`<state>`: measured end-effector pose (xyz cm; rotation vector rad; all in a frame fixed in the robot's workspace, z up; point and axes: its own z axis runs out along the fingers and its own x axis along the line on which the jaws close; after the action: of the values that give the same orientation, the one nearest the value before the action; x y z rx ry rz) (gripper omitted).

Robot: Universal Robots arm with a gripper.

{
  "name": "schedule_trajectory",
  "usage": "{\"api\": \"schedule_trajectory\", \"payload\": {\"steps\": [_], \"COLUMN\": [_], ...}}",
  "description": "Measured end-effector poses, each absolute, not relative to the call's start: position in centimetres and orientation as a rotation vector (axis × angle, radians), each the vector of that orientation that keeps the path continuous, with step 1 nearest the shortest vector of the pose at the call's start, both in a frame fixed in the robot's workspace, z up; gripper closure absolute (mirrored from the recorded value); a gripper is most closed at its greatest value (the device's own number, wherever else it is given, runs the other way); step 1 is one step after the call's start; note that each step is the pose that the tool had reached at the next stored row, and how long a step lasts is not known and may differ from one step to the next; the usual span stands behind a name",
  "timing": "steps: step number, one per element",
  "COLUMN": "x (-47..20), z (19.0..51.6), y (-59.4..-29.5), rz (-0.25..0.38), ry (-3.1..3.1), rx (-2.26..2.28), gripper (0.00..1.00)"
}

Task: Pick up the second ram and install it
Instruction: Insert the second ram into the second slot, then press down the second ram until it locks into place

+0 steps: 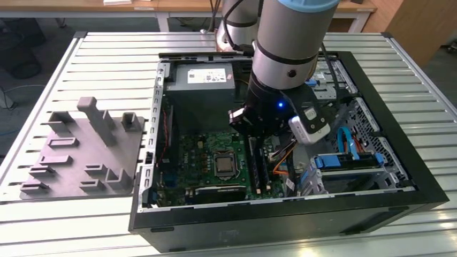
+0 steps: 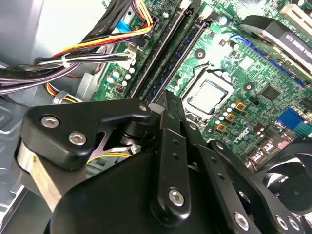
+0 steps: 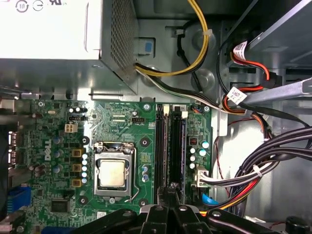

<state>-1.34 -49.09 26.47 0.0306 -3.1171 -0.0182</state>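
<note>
In the exterior view, a grey moulded tray (image 1: 82,152) is sitting at the left of the frame on the slatted desk (image 1: 107,53), and I am seeing no memory stick on its posts. At mid-frame the open computer case (image 1: 400,160) is lying on its side, with the green motherboard (image 1: 200,160) and its processor socket (image 1: 225,163) facing up. Just right of the socket, the arm is reaching down into the case and the pincer (image 1: 255,136) is hovering close over the long black memory slots (image 1: 256,168).

In the first wrist view, a dark blue-green strip is standing in the slots at centre frame. I am judging this to be the second ram (image 3: 178,146), already down in its slot and in line with the pincer (image 3: 168,197). So the step in hand looks to be the install, with the pick-up done. Seating it is calling for a straight, even press along the slot until both end latches are closing.

Much is hidden. The pincer's own black body (image 2: 165,105) is covering the near end of the slots in both wrist views, so I cannot tell whether it is touching the board, though it is clenched and gripping nothing. I also cannot tell how deep the stick is sitting. At the right, bundled cables (image 3: 258,170) are crowding the slot's edge.
</note>
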Motion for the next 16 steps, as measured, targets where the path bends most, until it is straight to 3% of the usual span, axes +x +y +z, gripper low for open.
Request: {"api": "schedule_trajectory", "payload": {"steps": [16], "x": [-1.34], "z": [25.81], "y": [-49.09], "rz": [-0.034], "ry": [-3.117], "rx": [0.031], "gripper": [0.90]}}
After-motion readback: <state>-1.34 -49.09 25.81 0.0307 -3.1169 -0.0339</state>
